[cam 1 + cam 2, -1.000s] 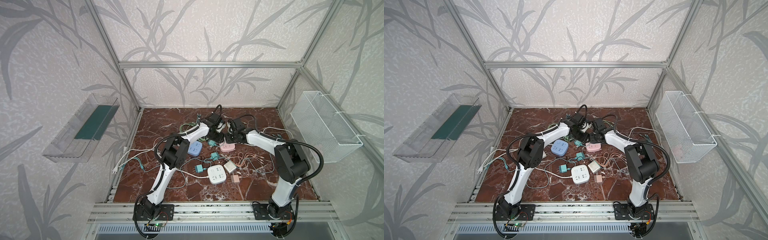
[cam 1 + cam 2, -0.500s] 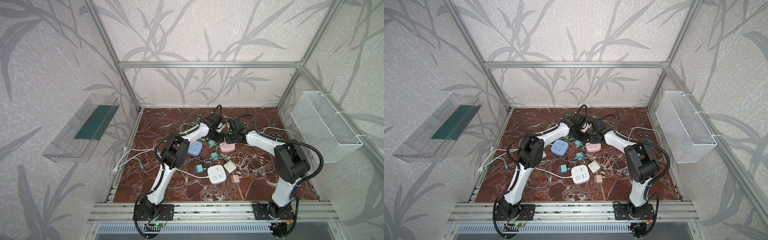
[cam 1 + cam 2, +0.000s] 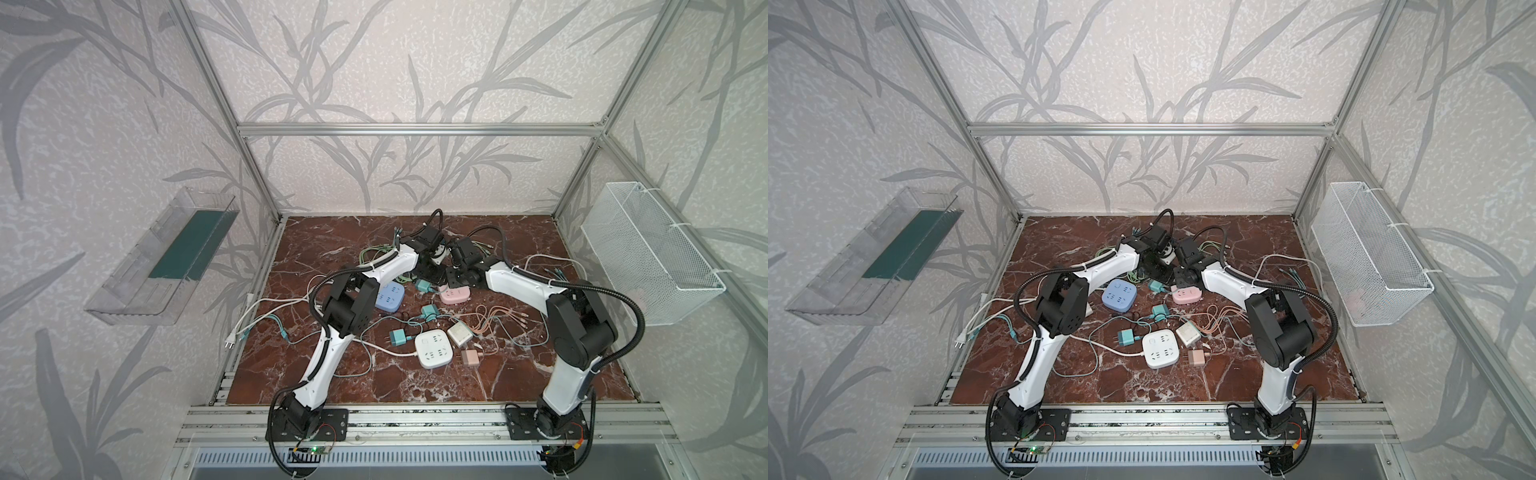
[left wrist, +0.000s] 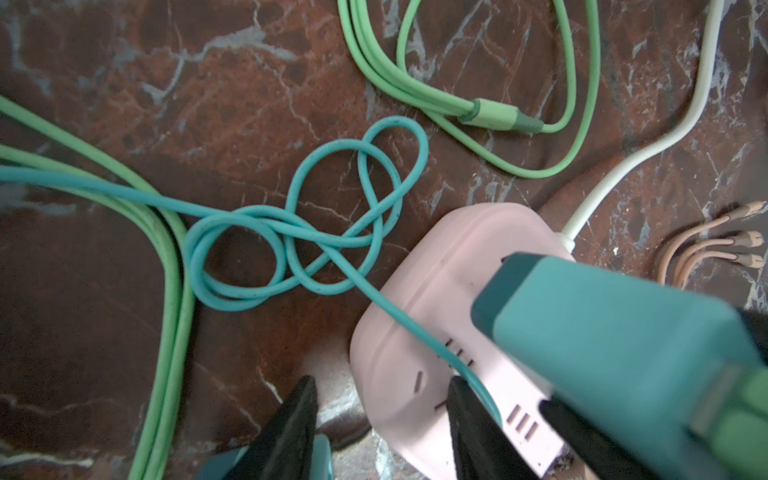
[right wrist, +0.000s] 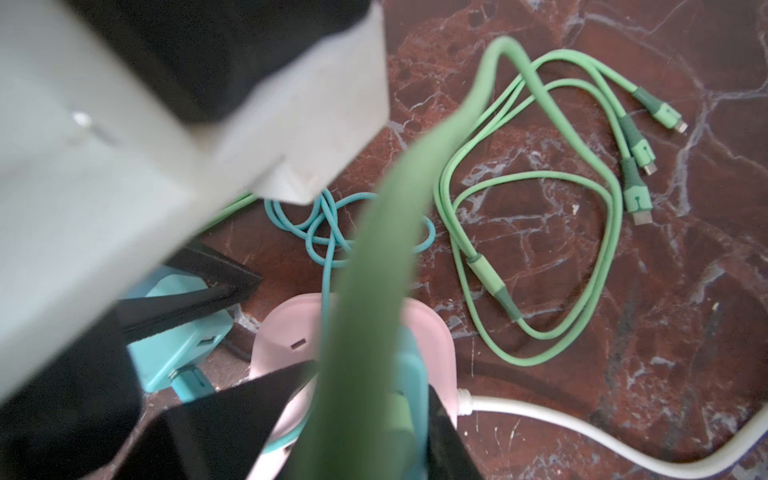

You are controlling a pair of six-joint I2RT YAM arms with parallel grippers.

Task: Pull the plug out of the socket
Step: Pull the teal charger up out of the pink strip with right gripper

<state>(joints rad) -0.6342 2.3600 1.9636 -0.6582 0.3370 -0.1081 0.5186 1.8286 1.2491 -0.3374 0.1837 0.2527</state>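
Our left claw (image 4: 382,380) stands partly open, one finger lying over the edge of the pink socket (image 4: 436,266), which rests toward the back of the surface (image 4: 208,83). Our right claw (image 5: 370,378) is clamped on the teal plug (image 5: 415,374) atop that socket. We cannot tell whether its pins are seated.

White shells are seen on the left arm (image 3: 328,365) and right arm (image 3: 519,286), broken up by chunky black joint housings (image 3: 349,307). Black ribbed cable hoses (image 3: 640,328) are looped alongside; black base plates (image 3: 338,424) are screwed down. Pincer fingers (image 4: 291,432) are black wedges.
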